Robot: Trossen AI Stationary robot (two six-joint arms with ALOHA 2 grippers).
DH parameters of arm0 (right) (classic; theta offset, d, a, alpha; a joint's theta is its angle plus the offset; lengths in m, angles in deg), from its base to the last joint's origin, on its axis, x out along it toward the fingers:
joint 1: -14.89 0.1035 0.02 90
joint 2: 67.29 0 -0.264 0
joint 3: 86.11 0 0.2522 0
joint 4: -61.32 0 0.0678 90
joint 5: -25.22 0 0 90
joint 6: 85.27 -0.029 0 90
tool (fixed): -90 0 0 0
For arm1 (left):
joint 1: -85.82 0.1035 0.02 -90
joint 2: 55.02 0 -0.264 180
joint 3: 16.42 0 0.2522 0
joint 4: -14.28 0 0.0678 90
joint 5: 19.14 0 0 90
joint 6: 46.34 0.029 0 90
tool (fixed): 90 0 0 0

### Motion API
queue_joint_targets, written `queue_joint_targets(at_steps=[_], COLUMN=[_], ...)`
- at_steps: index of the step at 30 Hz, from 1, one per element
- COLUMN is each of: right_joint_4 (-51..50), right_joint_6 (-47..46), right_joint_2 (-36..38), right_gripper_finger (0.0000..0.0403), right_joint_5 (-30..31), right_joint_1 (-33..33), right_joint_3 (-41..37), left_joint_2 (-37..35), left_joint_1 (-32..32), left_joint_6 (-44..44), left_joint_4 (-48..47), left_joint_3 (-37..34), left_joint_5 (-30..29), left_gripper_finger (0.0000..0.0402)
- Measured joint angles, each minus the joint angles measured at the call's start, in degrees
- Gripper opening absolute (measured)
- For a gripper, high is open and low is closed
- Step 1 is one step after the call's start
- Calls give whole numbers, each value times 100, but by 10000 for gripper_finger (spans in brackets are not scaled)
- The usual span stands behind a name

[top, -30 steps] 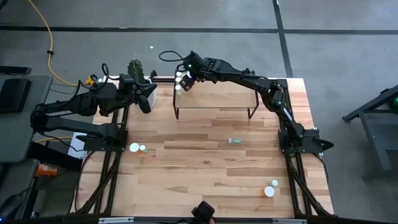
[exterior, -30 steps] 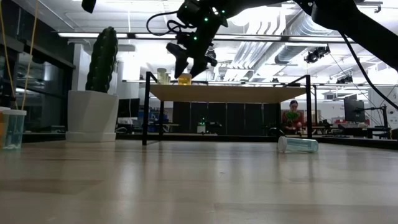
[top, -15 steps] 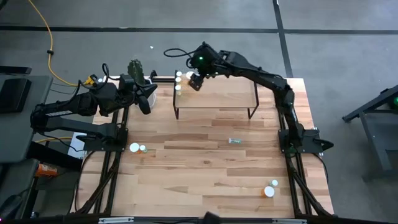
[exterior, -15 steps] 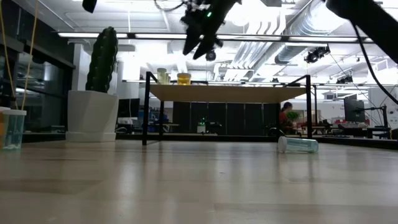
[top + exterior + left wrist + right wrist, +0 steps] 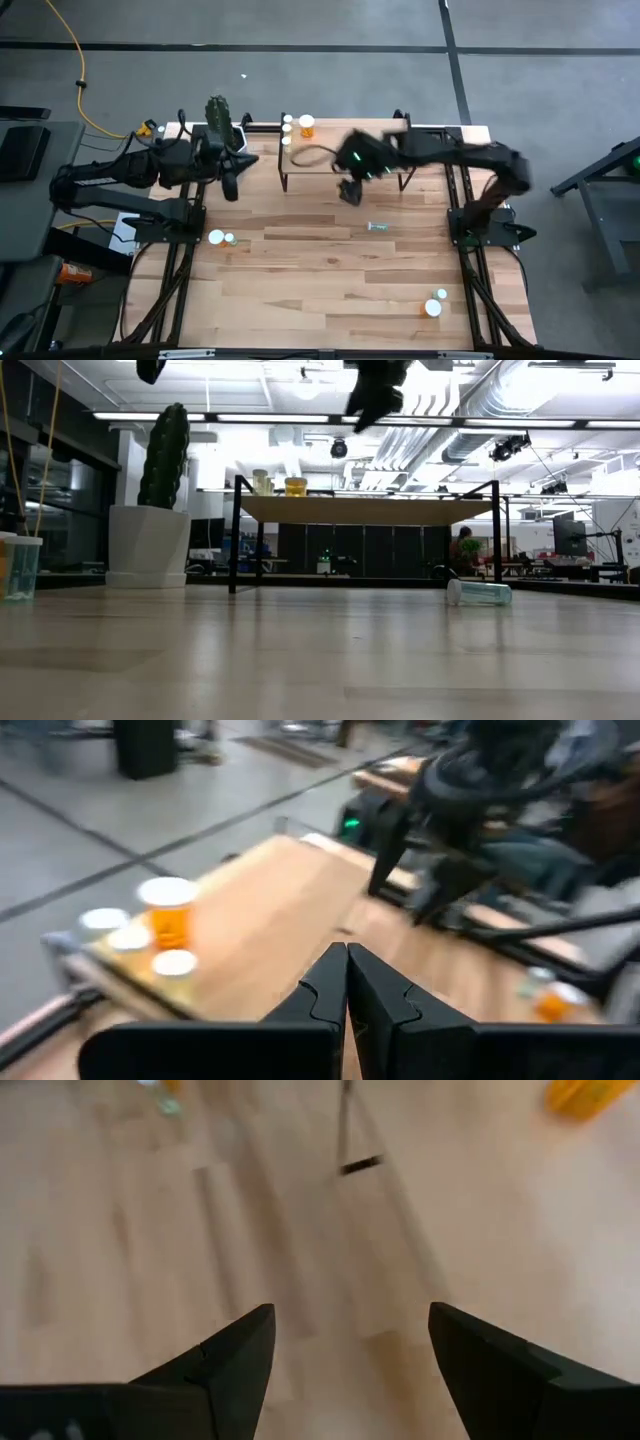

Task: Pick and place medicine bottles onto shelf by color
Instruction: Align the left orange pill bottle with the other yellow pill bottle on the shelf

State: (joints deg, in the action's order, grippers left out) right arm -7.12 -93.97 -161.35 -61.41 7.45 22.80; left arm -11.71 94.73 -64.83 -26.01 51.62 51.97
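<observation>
**Right end effector open and empty above the shelf's front edge**

The right end effector [image 5: 349,190] hangs in the air over the front edge of the shelf [image 5: 380,160], its two fingers [image 5: 235,1365] spread wide with nothing between them; in the right wrist view only bare worktop [image 5: 330,270] shows in the gap. In the low view it sits high above the shelf top, well clear of the board.

The left end effector [image 5: 229,181] waits near the worktop's left edge, beside the cactus pot [image 5: 220,118], with its fingers [image 5: 325,995] pressed together and holding nothing.

On the shelf's left end stand an orange bottle [image 5: 307,125] and, just beside it, two or three smaller white-capped bottles [image 5: 287,130]; the blur in the left wrist view makes their exact count and body colours hard to tell.

The other medicine bottles are on the worktop itself. A pale green bottle [image 5: 377,227] lies on its side in front of the shelf, toward the right. Two bottles [image 5: 221,238] stand close together near the left edge. Two more [image 5: 436,303] stand near the front right corner, one of them with an orange body.

Beyond the worktop, in the low view, a person [image 5: 465,550] is seen in the room behind.
</observation>
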Motion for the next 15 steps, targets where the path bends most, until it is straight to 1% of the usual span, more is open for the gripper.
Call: queue_joint_targets(at_steps=[3, 5, 7, 10, 12, 15], right_joint_4=[1217, 1968, 2619, 3331, 3468, 3442], right_joint_6=[-969, -1555, -2008, -2385, -2489, -2481], right_joint_2=[885, 1359, 1714, 2084, 2196, 2228], right_gripper_finger=[257, 257, 257, 257, 257, 257], right_joint_5=[50, 228, 475, 938, 1151, 1241], right_joint_1=[404, 678, 922, 1189, 1284, 1333], right_joint_3=[-1439, -2112, -2605, -3052, -3149, -3155], left_joint_2=[-163, -286, -378, -438, -437, -415], left_joint_1=[-497, -865, -1166, -1450, -1520, -1526], left_joint_6=[68, 167, 261, 357, 419, 370], left_joint_4=[881, 1715, 2618, 3449, 3524, 3383], left_joint_3=[-519, -1065, -1645, -2280, -2440, -2463], left_joint_5=[-19, -79, -157, -210, -209, -224], left_gripper_finger=[0, 0, 0, 0, 0, 6])
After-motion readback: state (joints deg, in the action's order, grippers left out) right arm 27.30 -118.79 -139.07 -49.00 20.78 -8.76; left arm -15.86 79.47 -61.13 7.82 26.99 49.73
